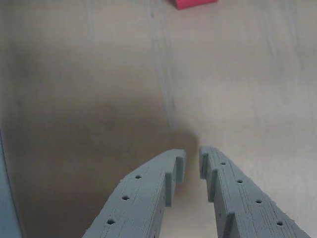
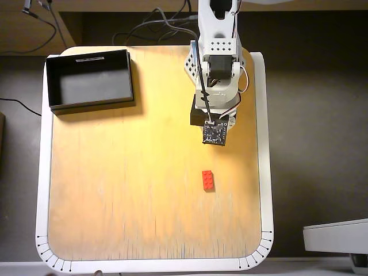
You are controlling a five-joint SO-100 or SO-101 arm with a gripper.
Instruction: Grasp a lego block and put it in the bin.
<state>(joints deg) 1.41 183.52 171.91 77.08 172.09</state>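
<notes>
**Tool poised short of the brick, bin waiting empty**

The grey 3D-printed two-finger tool (image 1: pixel 192 157) hangs over the pale wooden counter (image 2: pixel 126 190) with its fingertips nearly together, only a slim gap between them, and nothing held. In the wrist view it points toward twelve o'clock, where a sliver of the small bright red rectangular plastic lego block (image 1: pixel 195 3) shows at the top edge, slightly right of the tool's centre line. Bare wood lies between the two, so no contact is made.

In the overhead view the red block (image 2: pixel 208 180) lies flat, studs up, long side running from twelve to six o'clock, just past the arm's camera board at six o'clock from the white arm (image 2: pixel 215 69). That puts it almost straight ahead of the arm, probably an easy reach.

The shallow black rectangular open-topped bin (image 2: pixel 131 80) sits at the counter's ten o'clock corner, well apart from the block, its dark floor empty.

By my judgement the approach is in hand: the tool would need to spread wider before descending around the brick's narrow sides.
</notes>
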